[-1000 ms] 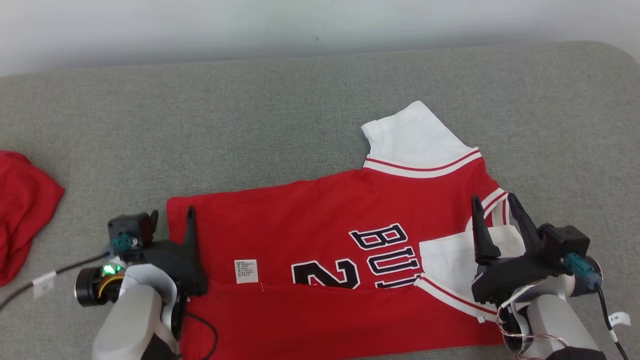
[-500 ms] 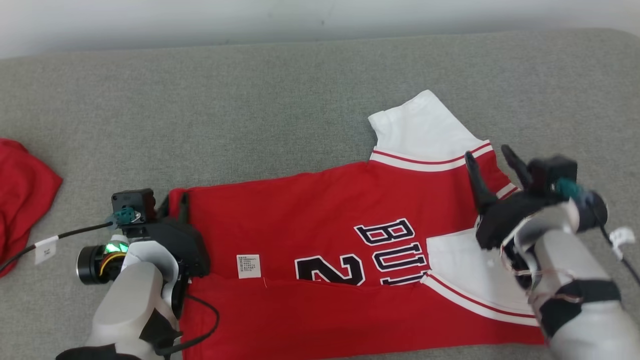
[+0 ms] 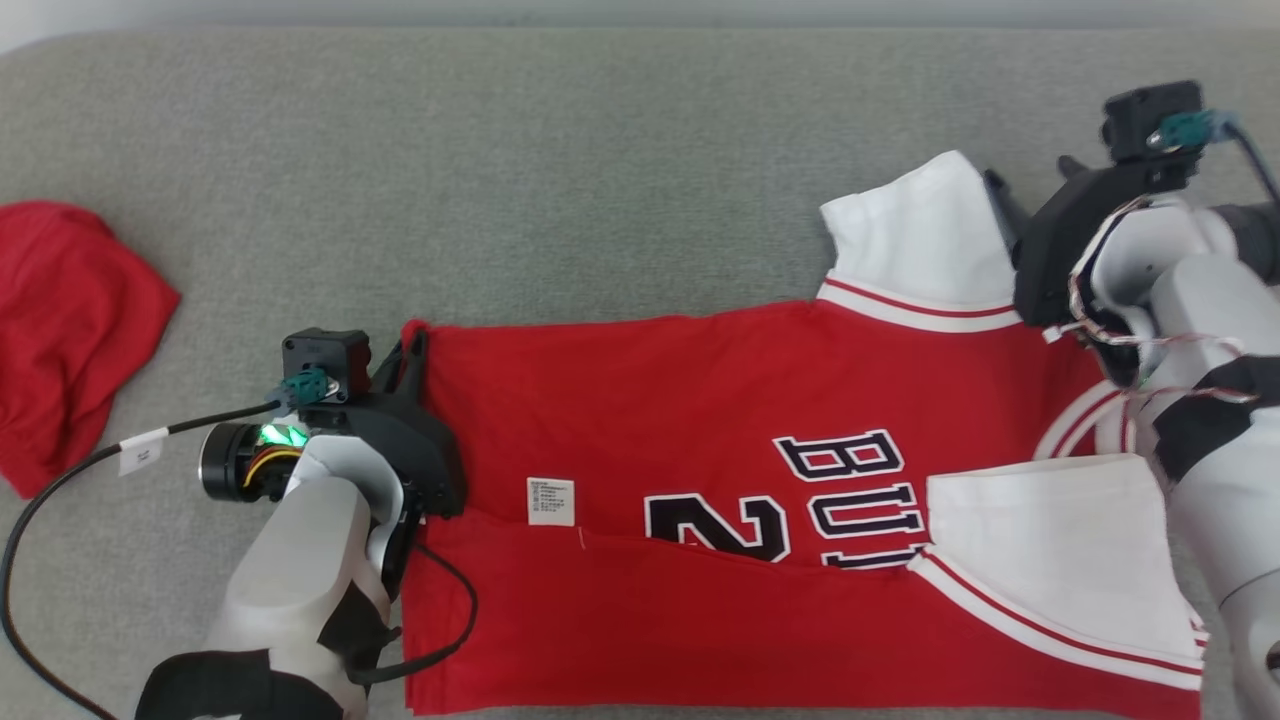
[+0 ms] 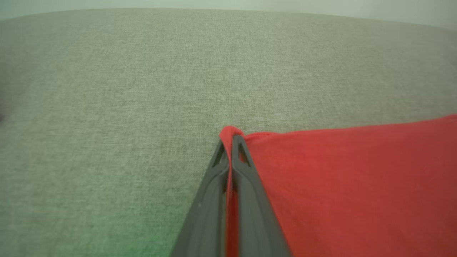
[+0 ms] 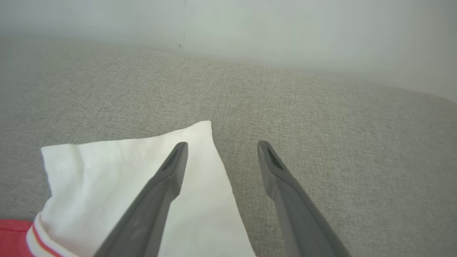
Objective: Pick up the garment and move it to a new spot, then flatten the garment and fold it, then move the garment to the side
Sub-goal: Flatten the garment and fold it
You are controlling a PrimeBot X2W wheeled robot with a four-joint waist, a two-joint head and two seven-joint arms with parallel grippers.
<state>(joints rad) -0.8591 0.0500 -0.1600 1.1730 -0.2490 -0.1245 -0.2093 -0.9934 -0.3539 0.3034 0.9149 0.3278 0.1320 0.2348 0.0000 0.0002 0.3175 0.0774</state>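
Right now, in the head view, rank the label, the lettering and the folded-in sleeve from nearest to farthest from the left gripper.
1. The label, on the jersey just right of the left gripper.
2. The lettering, mid-jersey.
3. The folded-in sleeve, at the jersey's right end.

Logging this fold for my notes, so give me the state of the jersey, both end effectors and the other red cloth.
Red jersey with white sleeves: flat, near edge folded over.
Left end effector: shut on the jersey's corner.
Right end effector: open, at the far white sleeve.
Red cloth at left: crumpled, lying apart.
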